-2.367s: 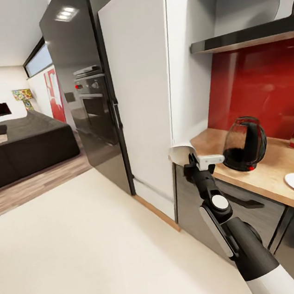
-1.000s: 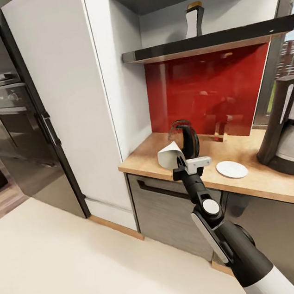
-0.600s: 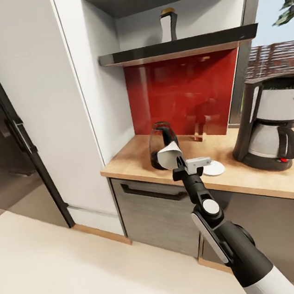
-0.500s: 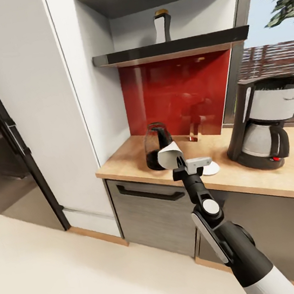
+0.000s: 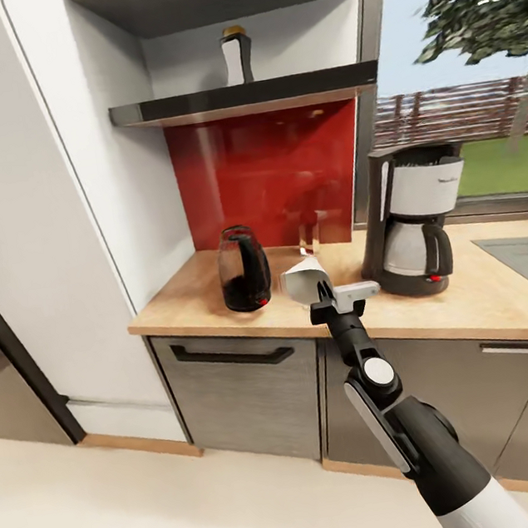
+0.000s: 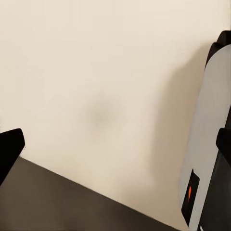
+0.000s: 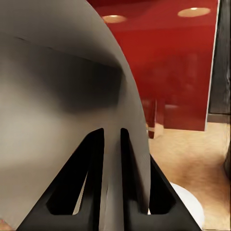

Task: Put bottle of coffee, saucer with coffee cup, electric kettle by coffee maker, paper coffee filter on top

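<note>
Right gripper [image 5: 328, 290] has its jaws pinched on the paper coffee filter [image 5: 304, 280], a thin matte white cone held up in front of the surface [image 5: 504, 297], mouth tilted up and toward the robot's left. The right wrist view confirms it: both dark fingers [image 7: 89, 178] close together with the pale curved paper [image 7: 53, 110] clamped between them. Key relation: the coffee maker [image 5: 409, 218] lies ahead and to the right of the jaws and stands taller, its top clearly above the held filter, so by my read the next move calls for a lift plus a rightward, forward carry to set the cone on the open black top. The right arm is the nearer one and already loaded. The left jaws look spread in the left wrist view, one dark fingertip [image 6: 9, 151] at one edge and another at the opposite edge, nothing between, pointing at pale floor. The coffee maker is tall, black hard plastic with a silver-white housing and a silver carafe. The electric kettle [image 5: 242, 269] is squat, dark and translucent with a red switch, standing on the surface left of the gripper. The bottle of coffee [image 5: 236, 54] is upright on the dark shelf [image 5: 191, 104] above the glossy red backsplash [image 5: 235, 176]. A white disc, probably the saucer [image 7: 190, 204], shows past the fingers in the right wrist view. The surface is light wood grain, flat.
</note>
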`<state>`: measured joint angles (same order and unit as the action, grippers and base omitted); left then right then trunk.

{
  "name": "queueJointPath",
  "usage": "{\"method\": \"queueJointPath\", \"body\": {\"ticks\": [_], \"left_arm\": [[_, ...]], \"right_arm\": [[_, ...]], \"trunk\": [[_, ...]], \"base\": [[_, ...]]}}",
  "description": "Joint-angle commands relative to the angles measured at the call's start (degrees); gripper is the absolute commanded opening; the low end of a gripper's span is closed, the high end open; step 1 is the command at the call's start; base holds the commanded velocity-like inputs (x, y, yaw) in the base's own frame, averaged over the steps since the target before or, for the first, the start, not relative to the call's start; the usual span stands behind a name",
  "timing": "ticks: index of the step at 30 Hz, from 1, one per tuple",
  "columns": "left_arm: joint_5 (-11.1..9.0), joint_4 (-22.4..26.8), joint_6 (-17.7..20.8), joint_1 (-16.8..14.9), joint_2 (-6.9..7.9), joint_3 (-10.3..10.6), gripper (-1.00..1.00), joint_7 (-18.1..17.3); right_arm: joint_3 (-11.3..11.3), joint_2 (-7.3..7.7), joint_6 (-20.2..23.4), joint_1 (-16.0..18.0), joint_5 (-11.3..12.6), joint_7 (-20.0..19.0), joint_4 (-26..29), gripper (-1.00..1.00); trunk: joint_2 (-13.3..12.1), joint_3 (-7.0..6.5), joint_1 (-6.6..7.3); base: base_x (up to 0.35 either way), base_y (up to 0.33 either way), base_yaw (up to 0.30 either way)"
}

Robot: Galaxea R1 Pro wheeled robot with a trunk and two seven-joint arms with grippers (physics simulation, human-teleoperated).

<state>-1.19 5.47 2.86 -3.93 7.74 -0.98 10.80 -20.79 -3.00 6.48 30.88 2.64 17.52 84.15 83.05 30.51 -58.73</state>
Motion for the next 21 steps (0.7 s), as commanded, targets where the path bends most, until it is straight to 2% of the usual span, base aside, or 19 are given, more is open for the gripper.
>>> {"method": "queueJointPath", "body": {"ticks": [1, 7, 16, 21], "left_arm": [[-0.13, 0.15, 0.30, 0.01, 0.00, -0.10, 1.00, 0.10], [-0.13, 0.15, 0.30, 0.05, 0.00, -0.16, 1.00, 0.10], [-0.13, 0.08, 0.30, 0.05, 0.01, -0.16, 1.00, 0.13], [-0.13, 0.07, 0.30, 0.06, 0.00, -0.16, 1.00, 0.12]], "right_arm": [[-0.13, 0.01, 0.20, 0.06, 0.43, 0.32, 0.05, -1.00], [-0.13, 0.01, 0.20, 0.06, 0.43, 0.32, 0.05, -1.00], [-0.13, 0.01, 0.20, 0.06, 0.43, 0.32, 0.05, -1.00], [-0.13, 0.01, 0.20, 0.06, 0.43, 0.32, 0.05, -1.00]], "trunk": [[0.03, 0.06, 0.00], [0.03, 0.06, 0.00], [0.03, 0.06, 0.00], [0.03, 0.06, 0.00]], "base": [[0.000, 0.000, -0.296], [0.000, 0.081, -0.295], [0.000, 0.238, -0.295], [0.000, 0.093, -0.295]]}}
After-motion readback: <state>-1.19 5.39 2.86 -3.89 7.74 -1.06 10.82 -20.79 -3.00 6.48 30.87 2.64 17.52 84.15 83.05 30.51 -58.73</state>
